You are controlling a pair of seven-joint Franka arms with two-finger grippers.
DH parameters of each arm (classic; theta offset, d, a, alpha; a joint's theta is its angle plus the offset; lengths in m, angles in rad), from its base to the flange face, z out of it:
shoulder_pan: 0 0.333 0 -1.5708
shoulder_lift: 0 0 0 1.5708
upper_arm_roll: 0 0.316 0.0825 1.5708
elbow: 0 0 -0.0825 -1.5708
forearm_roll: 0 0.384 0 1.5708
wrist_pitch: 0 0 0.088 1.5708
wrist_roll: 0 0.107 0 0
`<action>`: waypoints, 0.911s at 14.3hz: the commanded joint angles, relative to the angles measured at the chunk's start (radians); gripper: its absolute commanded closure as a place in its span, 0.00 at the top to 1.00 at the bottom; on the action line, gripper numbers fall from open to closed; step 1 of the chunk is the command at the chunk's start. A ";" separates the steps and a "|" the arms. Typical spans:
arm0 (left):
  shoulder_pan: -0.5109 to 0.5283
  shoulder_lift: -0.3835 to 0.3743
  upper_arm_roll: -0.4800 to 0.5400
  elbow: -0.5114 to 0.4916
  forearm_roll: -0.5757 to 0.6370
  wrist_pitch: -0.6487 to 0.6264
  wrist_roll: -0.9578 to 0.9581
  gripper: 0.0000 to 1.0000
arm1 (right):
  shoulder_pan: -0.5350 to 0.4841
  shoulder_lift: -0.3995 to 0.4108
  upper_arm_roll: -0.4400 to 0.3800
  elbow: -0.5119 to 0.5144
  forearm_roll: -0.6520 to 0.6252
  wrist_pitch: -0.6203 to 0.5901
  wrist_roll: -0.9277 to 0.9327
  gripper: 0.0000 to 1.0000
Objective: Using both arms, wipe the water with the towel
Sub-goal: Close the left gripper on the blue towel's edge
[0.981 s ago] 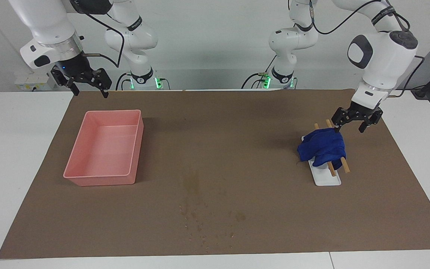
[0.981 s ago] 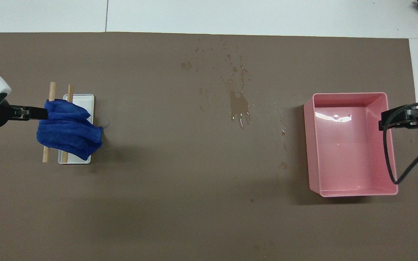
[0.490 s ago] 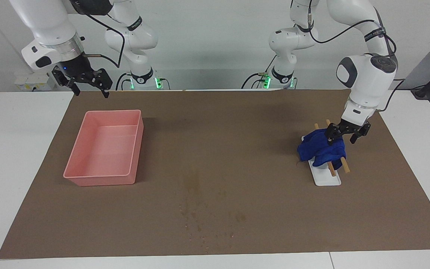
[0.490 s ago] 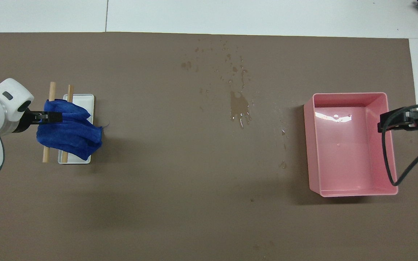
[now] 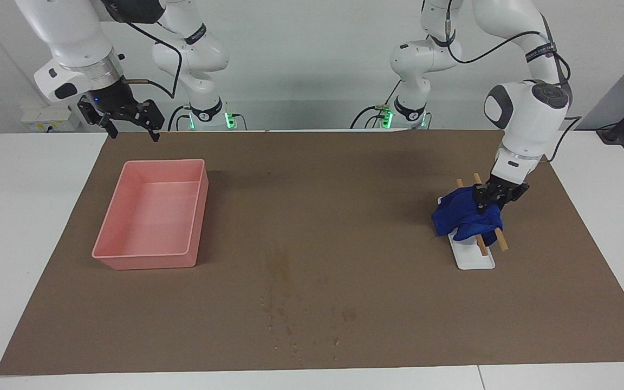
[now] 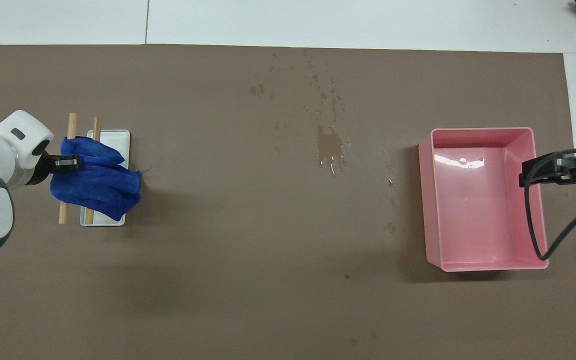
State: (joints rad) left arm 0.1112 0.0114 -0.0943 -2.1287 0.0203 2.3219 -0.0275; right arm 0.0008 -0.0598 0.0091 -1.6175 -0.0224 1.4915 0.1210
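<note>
You see the left gripper (image 5: 489, 201) down on the towel (image 5: 466, 218) at the left arm's end of the table. Its fingers are half open, still closing, and pressed into the upper folds of the blue cloth; from the facing view they appear to be closing on a fold, with fabric bunched between them. In the overhead view, the same gripper (image 6: 70, 163) sits at the edge of the towel (image 6: 99, 184).

The towel lies draped over the white rack (image 5: 473, 258), across its two wooden sticks (image 5: 501, 240). One end of the cloth hangs off the rack toward the middle of the mat (image 5: 344, 173).

Note the water (image 5: 282, 271): a faint darker blotch near the middle of the mat, with small specks scattered farther from the robots. In the overhead view the water (image 6: 329, 150) shows a glossy patch with droplets trailing away from it. It lies well apart from the towel, between the rack and the pink tray (image 5: 128, 260).

The right gripper (image 5: 129, 125) waits in the air with its fingers spread apart, holding nothing. It hangs over the edge of the mat, close to the tray's outer long side.
</note>
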 commanded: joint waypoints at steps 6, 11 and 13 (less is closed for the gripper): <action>0.007 -0.005 0.007 -0.013 0.024 0.013 -0.028 0.00 | -0.015 -0.041 0.008 -0.059 0.005 0.023 -0.014 1.00; 0.008 -0.005 0.007 -0.007 0.024 0.002 -0.017 0.00 | -0.016 -0.044 0.008 -0.062 0.005 0.024 -0.014 1.00; 0.010 -0.005 0.005 0.073 0.020 -0.108 -0.017 0.00 | -0.016 -0.043 0.008 -0.062 0.005 0.026 -0.014 1.00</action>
State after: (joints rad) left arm 0.1140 -0.0127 -0.0855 -2.1198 0.0215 2.3023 -0.0371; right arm 0.0008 -0.0733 0.0091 -1.6442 -0.0224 1.4935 0.1210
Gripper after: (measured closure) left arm 0.877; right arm 0.000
